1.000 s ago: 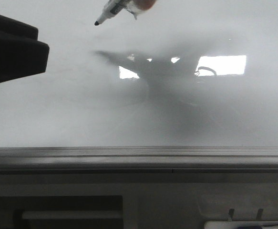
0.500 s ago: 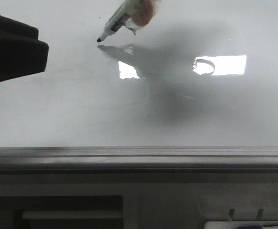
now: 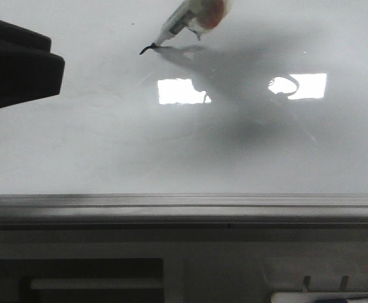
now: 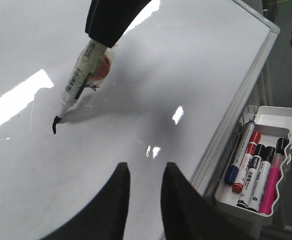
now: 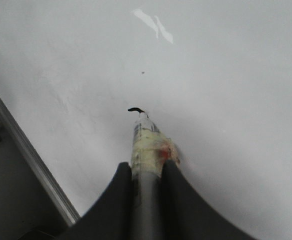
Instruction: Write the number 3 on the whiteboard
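Observation:
The whiteboard (image 3: 108, 145) fills the front view, glossy, with bright light reflections and a grey rail along its near edge. My right gripper (image 5: 147, 167) is shut on a white marker (image 5: 144, 145) wrapped in tape with a red patch. The marker (image 3: 184, 22) comes in from the top of the front view, its tip touching the board. A short black curved stroke (image 3: 147, 49) lies at the tip; it also shows in the left wrist view (image 4: 55, 126) and the right wrist view (image 5: 134, 109). No full number 3 is seen. My left gripper (image 4: 144, 172) is open and empty over the board.
A white tray (image 4: 273, 120) with several markers hangs off the board's edge rail (image 4: 236, 120). The left arm's dark body (image 3: 16, 63) sits at the left of the front view. Shelf parts lie below the rail (image 3: 184, 211).
The marker has come down and moved right; its tip now touches the board and has left a short black stroke. The left arm has not moved.

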You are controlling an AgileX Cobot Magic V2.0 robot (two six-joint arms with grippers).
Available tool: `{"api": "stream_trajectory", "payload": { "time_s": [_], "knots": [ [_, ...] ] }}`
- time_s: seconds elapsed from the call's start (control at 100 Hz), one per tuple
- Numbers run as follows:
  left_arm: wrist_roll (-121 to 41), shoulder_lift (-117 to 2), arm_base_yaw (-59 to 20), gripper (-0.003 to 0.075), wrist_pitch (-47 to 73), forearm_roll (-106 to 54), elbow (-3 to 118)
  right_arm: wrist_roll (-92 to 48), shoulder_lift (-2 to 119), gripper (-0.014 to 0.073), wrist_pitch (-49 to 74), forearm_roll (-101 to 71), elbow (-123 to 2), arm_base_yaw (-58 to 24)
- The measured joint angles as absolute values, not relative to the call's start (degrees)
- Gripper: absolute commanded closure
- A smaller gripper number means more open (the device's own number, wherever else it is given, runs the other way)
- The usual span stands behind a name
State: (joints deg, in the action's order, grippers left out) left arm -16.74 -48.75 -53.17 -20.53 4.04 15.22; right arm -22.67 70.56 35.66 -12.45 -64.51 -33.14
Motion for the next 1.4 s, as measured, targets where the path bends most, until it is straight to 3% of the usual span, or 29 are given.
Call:
{"api": "stream_trajectory", "payload": {
  "time_s": [0.28, 0.73, 0.98, 1.4],
  "knots": [
    [-16.7, -48.7, -53.2, 0.0587, -20.5, 4.0, 15.2, -22.7, 68.4, 0.0652, 43.5, -11.0, -64.6, -31.4],
    [-16.7, -48.7, -53.2, 0.0587, -20.5, 4.0, 15.2, -20.4, 71.1, 0.0652, 43.5, -9.6, -64.6, -35.2],
    [-16.7, -48.7, -53.2, 0.0587, -20.5, 4.0, 15.2, -17.9, 69.4, 0.0653, 49.4, -5.5, -64.6, -35.4],
    [-16.7, -48.7, -53.2, 0.0587, -20.5, 4.0, 15.2, -17.5, 75.9, 0.0653, 47.0, -6.1, -64.6, -42.6]
  ]
}}
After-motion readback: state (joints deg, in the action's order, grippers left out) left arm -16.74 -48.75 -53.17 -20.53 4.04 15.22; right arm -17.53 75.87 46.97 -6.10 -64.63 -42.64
